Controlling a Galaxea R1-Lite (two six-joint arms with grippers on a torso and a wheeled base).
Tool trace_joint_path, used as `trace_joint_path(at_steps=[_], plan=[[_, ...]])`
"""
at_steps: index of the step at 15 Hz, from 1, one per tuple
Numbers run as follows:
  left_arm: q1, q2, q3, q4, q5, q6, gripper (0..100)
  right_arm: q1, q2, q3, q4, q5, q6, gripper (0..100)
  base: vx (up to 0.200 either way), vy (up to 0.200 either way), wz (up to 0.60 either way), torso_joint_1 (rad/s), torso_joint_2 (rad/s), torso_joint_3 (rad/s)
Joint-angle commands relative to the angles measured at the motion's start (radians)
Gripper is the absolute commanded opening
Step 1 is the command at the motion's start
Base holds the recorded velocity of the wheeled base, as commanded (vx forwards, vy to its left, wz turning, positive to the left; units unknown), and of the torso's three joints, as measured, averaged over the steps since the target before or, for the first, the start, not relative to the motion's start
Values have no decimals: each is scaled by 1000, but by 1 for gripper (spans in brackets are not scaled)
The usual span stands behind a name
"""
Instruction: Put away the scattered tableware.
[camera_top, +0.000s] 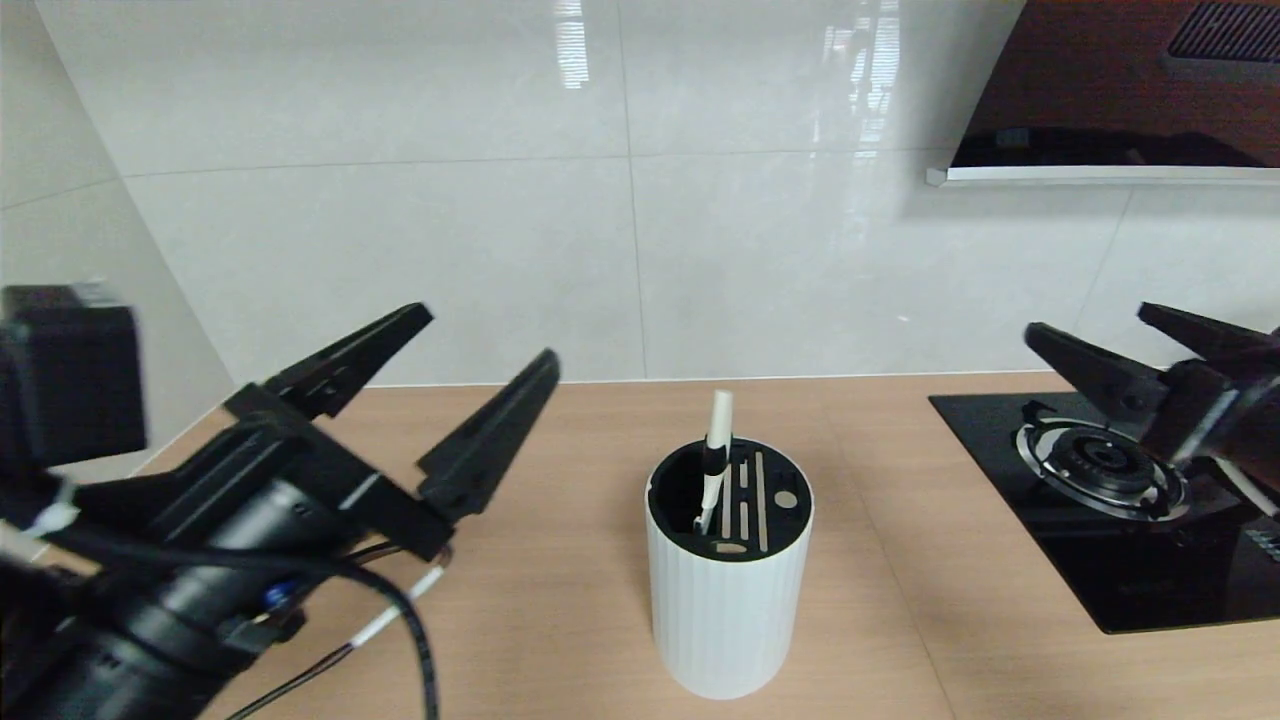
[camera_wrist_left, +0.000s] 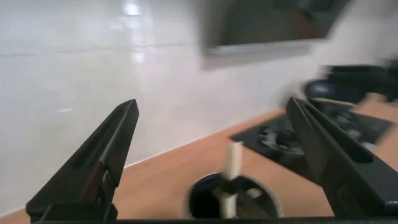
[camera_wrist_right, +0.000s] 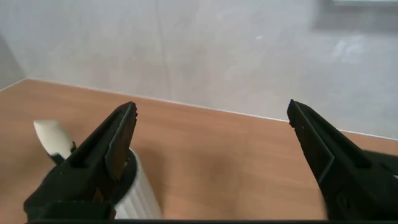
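Left hand (camera_top: 488, 333) hangs closest to the head camera, raised over the left part of the counter (camera_top: 880, 560). Its two black fingers are spread wide with nothing between them. Its own wrist view shows the same wide gap at the left hand (camera_wrist_left: 212, 102), with nothing held.

Just beyond its fingertips, toward the middle of the counter, stands the holder (camera_top: 728, 600), a white ribbed cylinder with a black slotted top. It is upright and well out from the back edge where the wood meets the wall (camera_top: 400, 200). One utensil (camera_top: 718, 440), with a white handle and a dark band, stands in the holder's large open compartment. It leans slightly and its handle rises above the rim. From the left wrist, the holder (camera_wrist_left: 233, 199) and the utensil (camera_wrist_left: 233, 162) appear between the two fingers, farther off.

Right hand (camera_top: 1088, 320) is held up over the right side of the counter, above the hob (camera_top: 1150, 590). Its fingers are parted and hold nothing, as its wrist view also shows for the right hand (camera_wrist_right: 211, 106). That view catches the holder (camera_wrist_right: 140, 193) and the utensil's pale handle (camera_wrist_right: 53, 140) beside one finger.

On the black glass hob sits a round burner (camera_top: 1100, 465), and a dark range hood (camera_top: 1120, 90) is mounted on the tiled wall above.
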Motion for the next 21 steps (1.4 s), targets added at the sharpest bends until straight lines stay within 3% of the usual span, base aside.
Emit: trace_joint_path(at_steps=[1,2,4,5,6,7,8,9,12,14,16,18,21], plan=[[189,-536,211,330,51,14,100,-173,-350,136,92,3,-21,100,0,0,0,0,0,0],[229,-693,214,504,51,14,100,-213,-447,135,173,3,-21,100,0,0,0,0,0,0],[422,-1076,171,946,31,14,100,-239,-712,126,422,-14,-21,100,0,0,0,0,0,0],[461,-1231,116,1155,1,11,100,-239,-815,89,564,-14,-23,100,0,0,0,0,0,0],[473,-1283,90,1232,-12,8,100,-239,-847,69,626,-16,-23,100,0,0,0,0,0,0],[504,-1297,38,1348,36,-45,100,-240,-930,-28,837,-28,-21,100,0,0,0,0,0,0],[511,-1302,23,1327,71,-86,100,-240,-961,-65,914,-43,-21,100,0,0,0,0,0,0],[539,-1302,-2,1327,44,-111,100,-242,-1010,-86,998,-89,-23,100,0,0,0,0,0,0],[596,-1302,24,1327,25,-109,100,-314,-1074,-75,1038,-112,-23,100,0,0,0,0,0,0],[597,-1302,43,1324,33,-117,100,-354,-1124,-43,1057,-112,-23,100,0,0,0,0,0,0],[674,-1349,79,1330,15,-118,100,-406,-1182,58,1051,-112,-23,100,0,0,0,0,0,0],[697,-1399,168,1342,-59,-91,100,-400,-1200,104,1041,-109,-16,100,0,0,0,0,0,0],[697,-1399,306,1324,-47,-80,100,-400,-1200,257,942,-102,-18,100,0,0,0,0,0,0]])
